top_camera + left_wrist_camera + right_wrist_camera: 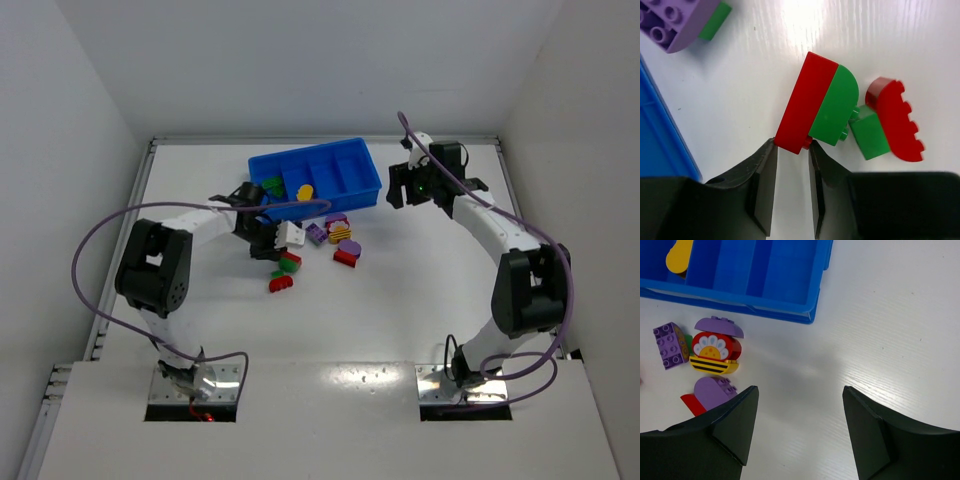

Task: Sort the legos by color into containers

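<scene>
The blue tray (345, 160) stands at the back centre with a green lego (272, 185) and a yellow lego (305, 190) in its left compartments. Loose legos lie in front of it. My left gripper (270, 245) is low over them. In the left wrist view its tips (792, 145) pinch the near end of a red brick (807, 102), which lies on the table against a rounded green brick (835, 107). My right gripper (408, 195) is open and empty above bare table by the tray's right corner (812, 315); its jaws (800, 390) stand wide apart.
A small green brick (869, 132) and a scalloped red piece (895, 120) lie beside the pinched brick. Purple bricks (671, 345), a red flower piece (715, 346) and a yellow striped piece (714, 366) lie left of my right gripper. White walls enclose the table.
</scene>
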You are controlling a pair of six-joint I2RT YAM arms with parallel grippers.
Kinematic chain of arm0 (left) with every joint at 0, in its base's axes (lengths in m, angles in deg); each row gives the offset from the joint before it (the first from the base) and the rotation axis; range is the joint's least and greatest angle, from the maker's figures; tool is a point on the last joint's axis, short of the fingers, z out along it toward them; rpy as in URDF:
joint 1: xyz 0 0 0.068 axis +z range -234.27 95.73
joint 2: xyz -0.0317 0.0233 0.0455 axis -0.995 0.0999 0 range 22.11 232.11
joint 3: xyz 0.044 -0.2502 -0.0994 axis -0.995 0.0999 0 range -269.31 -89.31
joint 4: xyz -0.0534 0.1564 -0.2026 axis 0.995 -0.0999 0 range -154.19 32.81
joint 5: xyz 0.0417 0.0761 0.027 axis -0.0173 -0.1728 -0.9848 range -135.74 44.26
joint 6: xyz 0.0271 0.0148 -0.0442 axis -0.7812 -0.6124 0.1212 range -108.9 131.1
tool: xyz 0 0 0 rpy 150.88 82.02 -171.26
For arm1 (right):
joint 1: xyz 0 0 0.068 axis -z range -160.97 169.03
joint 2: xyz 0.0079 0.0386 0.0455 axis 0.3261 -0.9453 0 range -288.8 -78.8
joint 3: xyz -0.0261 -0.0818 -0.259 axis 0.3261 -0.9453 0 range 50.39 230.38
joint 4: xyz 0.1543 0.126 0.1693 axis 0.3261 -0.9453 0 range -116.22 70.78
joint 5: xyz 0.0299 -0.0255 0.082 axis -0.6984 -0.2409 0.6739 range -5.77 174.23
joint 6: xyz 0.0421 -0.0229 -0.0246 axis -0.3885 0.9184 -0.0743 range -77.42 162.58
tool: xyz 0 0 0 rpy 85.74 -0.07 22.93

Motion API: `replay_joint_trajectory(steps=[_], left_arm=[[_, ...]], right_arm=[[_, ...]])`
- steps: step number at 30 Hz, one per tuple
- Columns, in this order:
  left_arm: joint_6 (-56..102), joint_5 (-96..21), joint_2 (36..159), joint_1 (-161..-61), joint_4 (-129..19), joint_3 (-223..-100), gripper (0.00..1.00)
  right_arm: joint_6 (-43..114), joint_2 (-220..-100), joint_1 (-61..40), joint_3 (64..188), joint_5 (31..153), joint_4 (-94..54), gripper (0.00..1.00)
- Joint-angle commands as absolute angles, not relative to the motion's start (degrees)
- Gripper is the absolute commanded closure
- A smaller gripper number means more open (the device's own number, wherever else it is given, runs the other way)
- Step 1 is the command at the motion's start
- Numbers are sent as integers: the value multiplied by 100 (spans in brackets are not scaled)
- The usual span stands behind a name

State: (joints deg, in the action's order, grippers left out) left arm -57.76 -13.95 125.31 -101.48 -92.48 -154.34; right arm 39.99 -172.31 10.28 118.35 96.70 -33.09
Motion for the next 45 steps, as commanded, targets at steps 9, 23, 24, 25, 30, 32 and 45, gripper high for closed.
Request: replay_joint_trajectory(steps=[9, 23, 24, 25, 30, 32, 45], left_arm=[[-1322, -1102, 11845, -10264, -7971, -15409, 89], [1031, -3896, 10957, -11247, -6220, -15233, 92], [1031, -3975, 10957, -11300, -6220, -15233, 92], [1092, -4124, 10896, -11353, -6220, -15233, 92], [1093, -4083, 10825, -11529, -6220, -15118, 92], [1092, -4012, 10825, -11529, -6351, -15118, 80], [-883, -2729, 10543, -11301, -8162, -14469, 27]], right_arm=[[3801, -17003, 1051, 11929, 10353, -3249, 30], [621, -17055, 1051, 11174, 13784, -1783, 22], [306, -17134, 1051, 11121, 13854, -1642, 22], [164, -17135, 1051, 11121, 13907, -1380, 22], [284, -17450, 998, 11348, 13960, -1552, 22], [609, -17451, 998, 11419, 13960, -1833, 22], [2438, -16995, 1060, 11472, 13151, -3161, 22]])
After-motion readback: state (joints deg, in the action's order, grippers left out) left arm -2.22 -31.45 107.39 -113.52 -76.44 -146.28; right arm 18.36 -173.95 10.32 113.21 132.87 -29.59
